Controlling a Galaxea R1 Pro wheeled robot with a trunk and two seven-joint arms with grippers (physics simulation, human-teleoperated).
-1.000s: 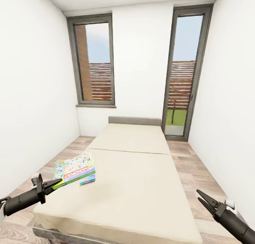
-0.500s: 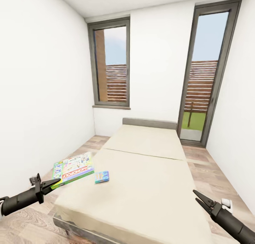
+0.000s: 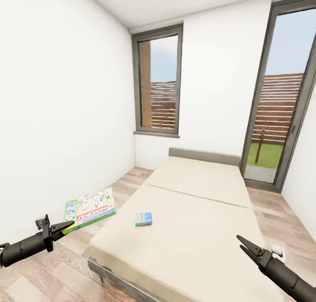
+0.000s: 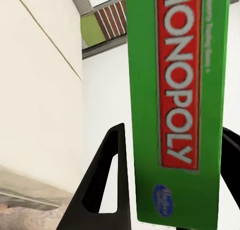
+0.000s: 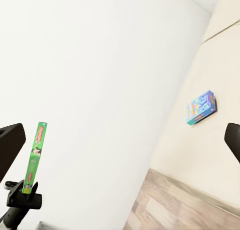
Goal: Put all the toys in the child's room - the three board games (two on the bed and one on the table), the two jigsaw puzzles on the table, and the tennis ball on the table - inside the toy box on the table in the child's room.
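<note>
Swinging leftward with the whole view since a second ago, so that the bed now sits further right in the head view and the left wall takes more of it; the green-edged board game [image 3: 89, 208], earlier over the bed's near left corner, now hanging out over the wood floor [image 3: 66, 271] beside the bed [image 3: 193, 232]. Being carried by its near edge in the left gripper [image 3: 66, 226], jaws closed on the box, its green side with the red Monopoly lettering standing between the two dark fingers [image 4: 102, 190] in the left wrist view. Lying flat on the mattress near its left edge: the small light blue board game [image 3: 143, 218], well apart from both arms, also showing in the right wrist view [image 5: 201, 107]. Hovering over the bed's near right corner, the right gripper [image 3: 245, 246], jaws wide open and holding nothing. Running clear along the bed's left side, a strip of floor between the mattress edge and the white wall [image 3: 57, 118]; narrower floor on the right toward the glass door [image 3: 281, 104]. Standing in the far wall, a tall window [image 3: 160, 83].
</note>
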